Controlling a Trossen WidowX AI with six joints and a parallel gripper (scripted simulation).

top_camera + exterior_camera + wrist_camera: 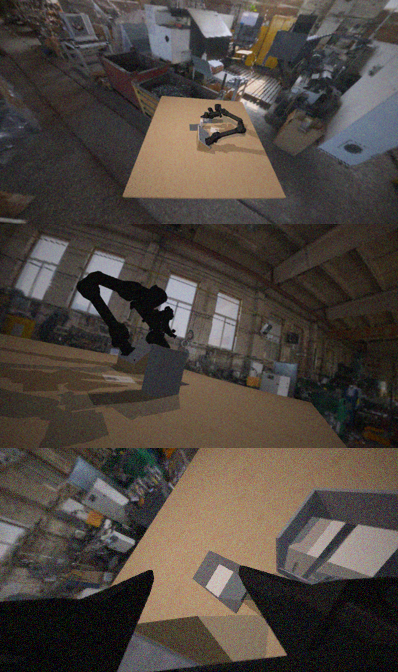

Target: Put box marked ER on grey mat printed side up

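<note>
Arm (240, 126) (102, 306): matte black throughout; slim straight links, bulkier rounded joints. Small knobbed protrusion near the wrist. Fingers: black, broad, tapering to blunt points. Screws, cables, markings: not resolvable in dark, grainy views.

Tall, bright windows (223, 320) line a worn wall (155, 264); room otherwise dim. Yellow cabinet (280, 34) and slatted pallet (262, 87) beyond the tan tabletop (202, 174) (242, 417) (235, 503). Dark floor (78, 162).
</note>
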